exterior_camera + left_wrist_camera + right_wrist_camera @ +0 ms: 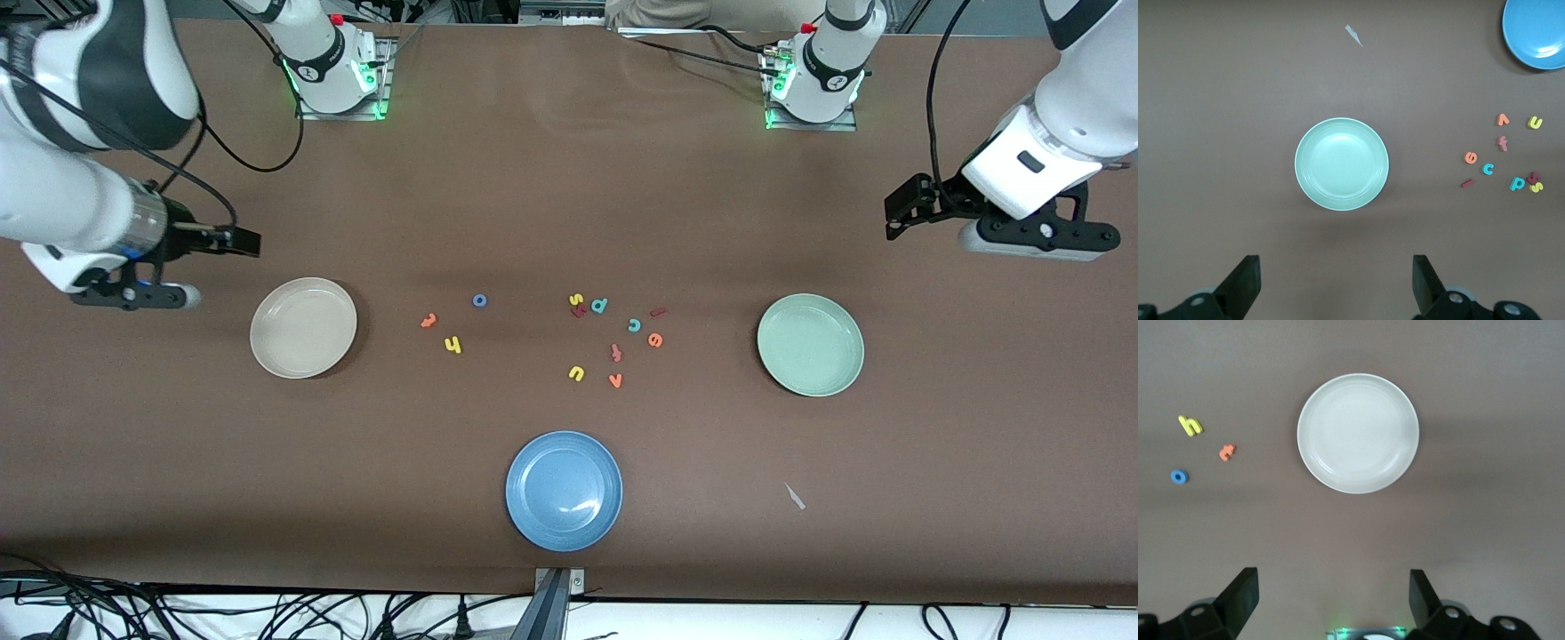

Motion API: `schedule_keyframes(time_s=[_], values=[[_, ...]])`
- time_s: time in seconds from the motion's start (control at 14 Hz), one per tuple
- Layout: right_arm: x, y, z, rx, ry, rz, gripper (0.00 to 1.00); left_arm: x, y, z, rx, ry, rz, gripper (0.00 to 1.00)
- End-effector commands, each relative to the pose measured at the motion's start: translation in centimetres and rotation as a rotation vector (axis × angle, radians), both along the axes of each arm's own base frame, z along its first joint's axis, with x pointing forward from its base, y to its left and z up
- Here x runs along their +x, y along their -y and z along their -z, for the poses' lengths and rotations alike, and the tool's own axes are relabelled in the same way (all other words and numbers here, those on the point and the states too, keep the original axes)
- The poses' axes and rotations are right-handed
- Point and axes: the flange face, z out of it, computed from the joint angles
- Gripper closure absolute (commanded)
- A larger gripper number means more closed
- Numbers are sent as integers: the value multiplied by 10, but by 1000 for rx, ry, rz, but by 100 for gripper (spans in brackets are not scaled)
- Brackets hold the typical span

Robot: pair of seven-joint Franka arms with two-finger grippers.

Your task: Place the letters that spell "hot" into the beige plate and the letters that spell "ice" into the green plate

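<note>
While both arms move aloft, the beige plate (303, 327) lies near the right end effector (1331, 600), the green plate (810, 344) near the left end effector (1336, 283); between the plates the letters (453, 345) lie scattered. Both end effectors gape wide, empty.

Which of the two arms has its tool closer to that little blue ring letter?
The right. Its tool hangs open above the table past the beige plate, with the blue o about two plates away. The left tool hangs open near the green plate, much farther off.
</note>
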Motion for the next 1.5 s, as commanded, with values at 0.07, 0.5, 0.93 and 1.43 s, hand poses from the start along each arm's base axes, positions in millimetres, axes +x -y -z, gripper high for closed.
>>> schedule_keyframes(time_s=[0.07,0.5,0.93,1.43], values=[[9,-38,50,50,0,91,0,10,22,24,-7,-49,62,0],[-28,-145,142,3,116,276,0,56,123,158,-37,-120,191,0],[-56,-213,215,-2,194,388,0,58,198,254,-49,-108,47,0],[-63,-248,260,31,260,437,0,45,241,356,-37,-131,-63,0]])
